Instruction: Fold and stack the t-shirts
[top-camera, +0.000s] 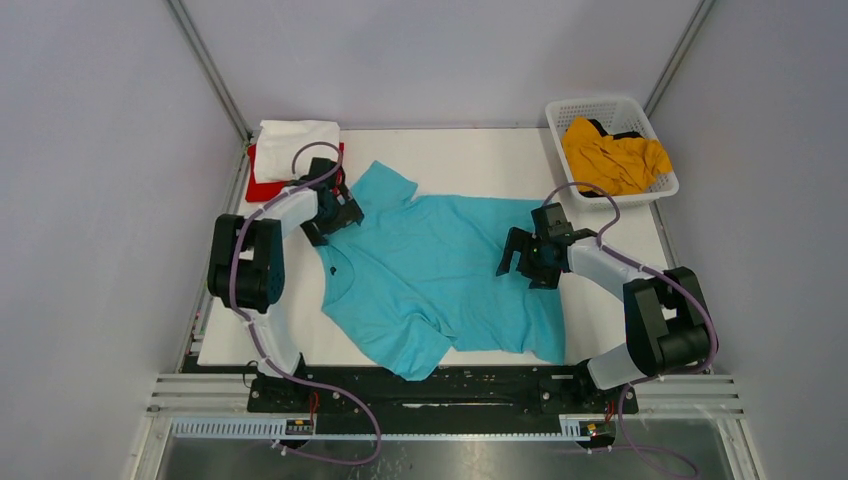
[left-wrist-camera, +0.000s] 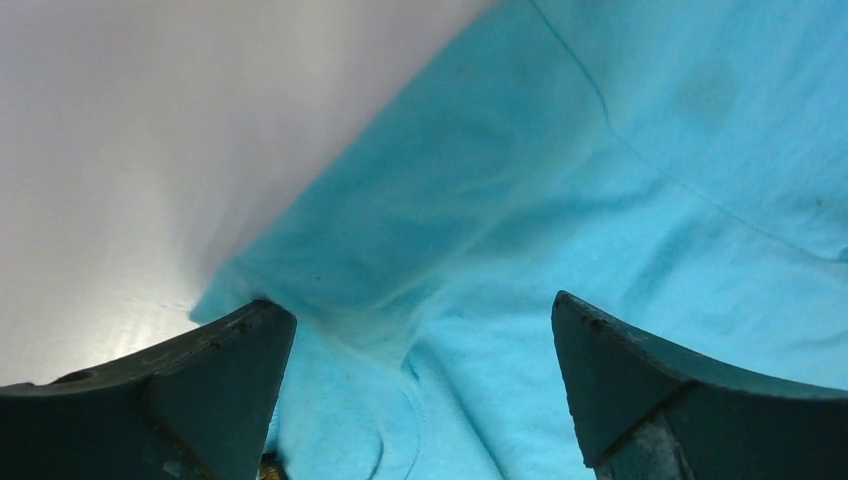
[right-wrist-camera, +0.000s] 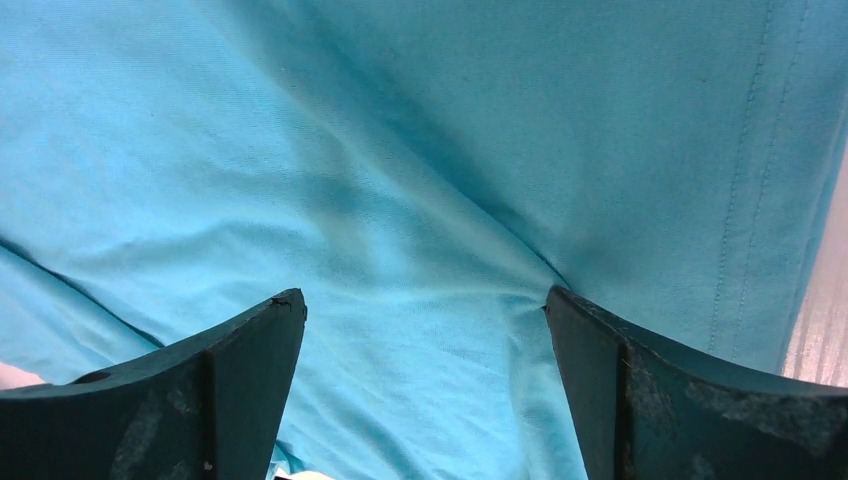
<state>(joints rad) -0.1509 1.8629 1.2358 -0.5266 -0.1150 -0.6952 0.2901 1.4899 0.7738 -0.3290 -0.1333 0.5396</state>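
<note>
The turquoise t-shirt (top-camera: 440, 270) lies spread out on the white table, neck to the left, hem to the right, one sleeve at the back and one at the front. My left gripper (top-camera: 335, 215) is open, its tips pressed down on the shoulder by the collar; the cloth (left-wrist-camera: 480, 250) lies between the fingers. My right gripper (top-camera: 527, 258) is open over the hem end, cloth (right-wrist-camera: 420, 200) between its fingers. The white t-shirt (top-camera: 295, 148) lies folded on the red one (top-camera: 262, 187) at the back left. The mustard yellow t-shirt (top-camera: 612, 157) lies in the basket.
A white plastic lattice basket (top-camera: 560, 115) stands at the back right corner of the table (top-camera: 470, 160). Grey walls with metal frame bars close in both sides and the back. The arm bases sit on a black rail at the near edge.
</note>
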